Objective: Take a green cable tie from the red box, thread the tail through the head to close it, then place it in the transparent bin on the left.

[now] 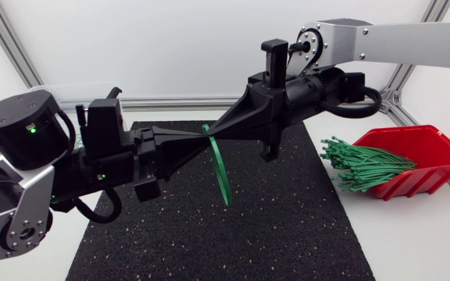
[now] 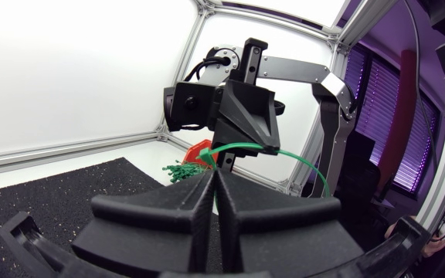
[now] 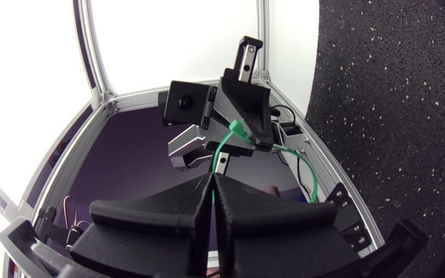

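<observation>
A slim green plastic cable tie is held in the air above a black speckled rubber mat, which is laid on the white desk. The tie is bent into a long curved loop that hangs down toward the mat from the point where the two claws meet.

The left arm's matte black claw is seen in the left wrist view with its wedge fingers pressed almost together, a short piece of the green tie pinched between their tips. The right arm's matte black claw is brought tip to tip against it from the opposite side. In the right wrist view its fingers are likewise nearly closed, and the tie is clamped between them.

Well apart from both claws, a red plastic open-fronted box is set at the mat's right edge. A bundle of further green cable ties sits inside it, sticking out over its open front.
</observation>
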`<state>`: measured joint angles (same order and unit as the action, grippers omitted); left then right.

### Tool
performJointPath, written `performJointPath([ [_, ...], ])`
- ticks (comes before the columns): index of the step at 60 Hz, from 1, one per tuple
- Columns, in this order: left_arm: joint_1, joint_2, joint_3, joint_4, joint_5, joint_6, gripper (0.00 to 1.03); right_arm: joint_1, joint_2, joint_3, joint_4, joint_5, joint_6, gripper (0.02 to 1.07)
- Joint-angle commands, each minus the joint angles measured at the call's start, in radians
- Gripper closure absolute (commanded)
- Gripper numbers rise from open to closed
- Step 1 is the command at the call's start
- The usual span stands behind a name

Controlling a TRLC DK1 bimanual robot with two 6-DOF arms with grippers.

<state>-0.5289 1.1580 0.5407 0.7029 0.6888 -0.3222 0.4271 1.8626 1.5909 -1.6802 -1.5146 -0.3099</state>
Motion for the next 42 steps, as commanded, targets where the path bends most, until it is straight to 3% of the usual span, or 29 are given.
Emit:
performJointPath([
  [1, -0.025, -0.037, -0.015, 0.012, 0.012, 0.025, 0.99, -0.022, -0.014, 0.023, -0.274, -0.053, 0.026, 1.01],
  [31, -0.068, -0.086, 0.015, -0.045, -0.02, 0.026, 0.99, -0.022, 0.02, 0.001, -0.268, -0.044, 0.042, 1.0],
  [34, -0.071, -0.096, 0.016, -0.054, -0.021, 0.026, 0.99, -0.024, 0.029, 0.003, -0.268, -0.041, 0.048, 0.93],
  [37, -0.071, -0.101, 0.018, -0.062, -0.023, 0.026, 0.99, -0.024, 0.035, 0.0, -0.263, -0.027, 0.071, 0.68],
  [42, -0.071, -0.096, 0.016, -0.065, -0.025, 0.032, 0.99, -0.022, 0.012, -0.009, -0.256, -0.021, 0.077, 0.66],
])
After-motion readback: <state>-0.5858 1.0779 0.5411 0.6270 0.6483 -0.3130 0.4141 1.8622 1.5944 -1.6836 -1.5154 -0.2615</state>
